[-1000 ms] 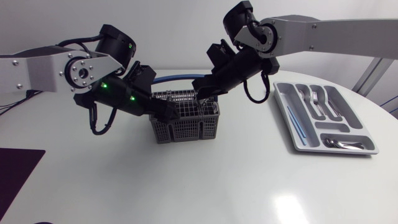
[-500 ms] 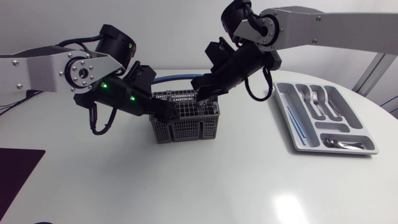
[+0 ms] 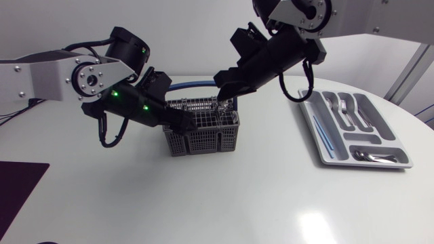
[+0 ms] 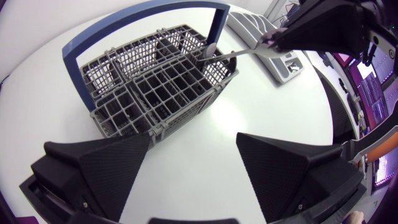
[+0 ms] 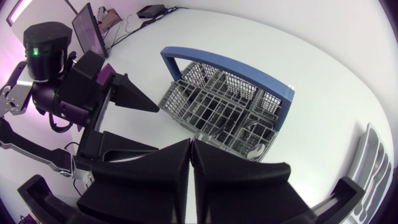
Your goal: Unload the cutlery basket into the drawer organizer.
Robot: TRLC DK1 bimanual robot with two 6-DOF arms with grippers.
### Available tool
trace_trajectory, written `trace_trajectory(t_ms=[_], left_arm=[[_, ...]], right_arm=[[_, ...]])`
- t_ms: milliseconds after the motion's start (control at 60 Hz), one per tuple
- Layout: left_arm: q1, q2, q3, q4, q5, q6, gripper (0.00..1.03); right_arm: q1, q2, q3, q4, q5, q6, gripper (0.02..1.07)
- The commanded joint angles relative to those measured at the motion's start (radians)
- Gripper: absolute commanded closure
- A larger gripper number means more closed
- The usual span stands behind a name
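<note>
Steel spoon [image 4: 224, 56]: likely light, stiff, slick. Its thin handle end sits at the rim of the grey basket [image 3: 203, 139]; the bowl end is pinched in the right tool [image 5: 189, 146], fingers closed flat on it. Left tool [image 4: 194, 138] gapes wide, empty, just beside the basket. Glossy white table [image 3: 237, 196]; organizer [image 3: 325, 152] well apart

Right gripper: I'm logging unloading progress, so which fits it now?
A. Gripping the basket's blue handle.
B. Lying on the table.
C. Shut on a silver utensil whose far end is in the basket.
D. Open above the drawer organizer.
C: in the left wrist view the right gripper pinches the bowl end of a silver utensil whose thin handle end reaches into the basket.
</note>
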Motion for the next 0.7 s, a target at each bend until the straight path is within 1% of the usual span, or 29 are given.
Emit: trace_trajectory(t_ms=[0,250,433,583,683], left_arm=[[-0.009,0.011,-0.016,0.001,0.009,0.024,0.06],[-0.015,0.009,-0.013,0.001,0.009,0.019,0.06],[-0.041,0.006,-0.004,0.001,0.009,0.006,0.06],[-0.067,0.008,0.008,0.001,0.009,-0.008,0.06],[-0.089,0.017,0.019,0.001,0.009,-0.02,0.06]], right_arm=[[0.009,-0.039,0.007,-0.017,-0.01,-0.009,1.01],[-0.003,-0.137,-0.058,-0.028,-0.055,-0.016,1.01],[-0.069,-0.242,-0.148,-0.057,-0.056,-0.042,1.01],[-0.149,-0.321,-0.228,-0.098,0.01,-0.076,1.01],[-0.202,-0.378,-0.297,-0.12,0.085,-0.104,1.01]])
